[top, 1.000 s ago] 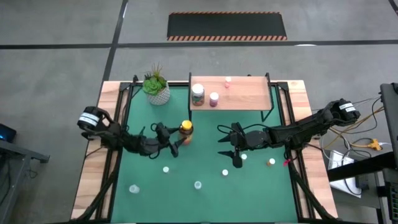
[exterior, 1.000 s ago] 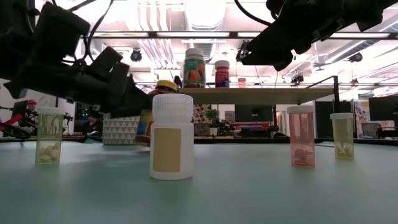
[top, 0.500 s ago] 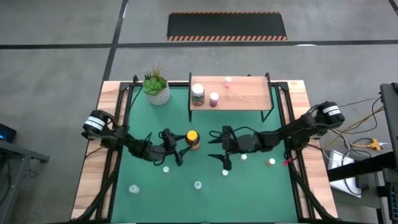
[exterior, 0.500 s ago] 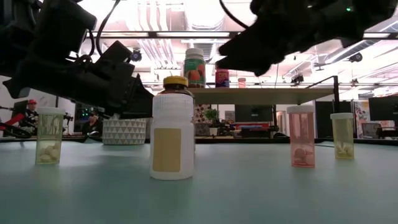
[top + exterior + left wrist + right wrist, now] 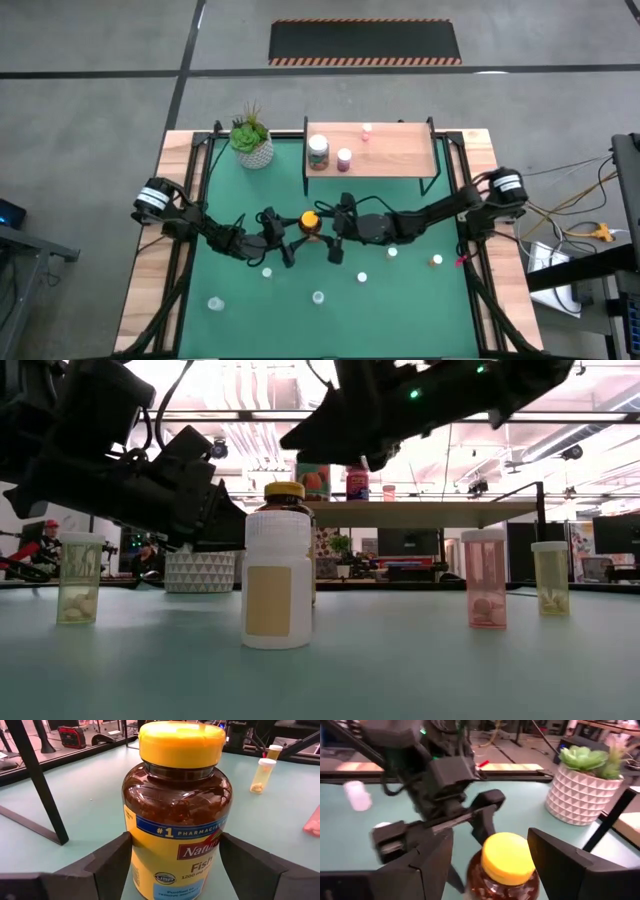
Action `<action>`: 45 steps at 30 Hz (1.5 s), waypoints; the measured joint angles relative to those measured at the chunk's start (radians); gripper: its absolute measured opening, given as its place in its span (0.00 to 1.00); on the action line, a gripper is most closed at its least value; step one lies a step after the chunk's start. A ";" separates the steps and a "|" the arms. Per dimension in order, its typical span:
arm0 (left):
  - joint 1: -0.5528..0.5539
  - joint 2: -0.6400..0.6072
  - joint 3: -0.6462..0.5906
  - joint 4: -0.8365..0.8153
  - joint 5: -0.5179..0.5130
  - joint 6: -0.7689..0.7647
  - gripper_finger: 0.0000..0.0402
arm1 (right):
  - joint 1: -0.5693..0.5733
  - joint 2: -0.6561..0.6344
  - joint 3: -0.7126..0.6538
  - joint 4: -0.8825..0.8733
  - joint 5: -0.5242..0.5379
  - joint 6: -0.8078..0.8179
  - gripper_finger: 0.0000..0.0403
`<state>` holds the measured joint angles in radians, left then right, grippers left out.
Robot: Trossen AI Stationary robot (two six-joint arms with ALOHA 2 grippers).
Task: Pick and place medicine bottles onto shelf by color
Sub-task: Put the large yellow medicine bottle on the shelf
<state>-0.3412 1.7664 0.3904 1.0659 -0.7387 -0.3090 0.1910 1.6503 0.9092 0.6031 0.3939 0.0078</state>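
Now amber jar (image 5: pixel 177 815) between left end effector (image 5: pixel 177 865) fingers.

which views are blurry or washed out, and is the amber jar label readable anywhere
Right wrist view is motion-blurred. Low view has ceiling glare behind the dark arms. Left wrist view is sharp: the amber yellow-lidded jar shows its label partly, cut off by the frame edge, between the left gripper fingers.

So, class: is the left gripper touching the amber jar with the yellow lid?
Touching. In the left wrist view, both dark fingers of the left gripper press against the sides of the amber jar, with no gap showing on either side.
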 joint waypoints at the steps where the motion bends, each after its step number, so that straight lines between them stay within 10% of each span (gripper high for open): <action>1: 0.000 0.000 0.000 0.000 0.000 0.000 0.67 | -0.003 0.015 0.012 -0.002 0.003 0.000 0.61; 45: 0.000 0.000 -0.003 -0.015 0.012 0.003 0.68 | -0.034 0.113 0.131 -0.215 0.029 0.115 0.55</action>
<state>-0.3416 1.7668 0.3870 1.0512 -0.7269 -0.3065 0.1574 1.7637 1.0405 0.3883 0.4227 0.1226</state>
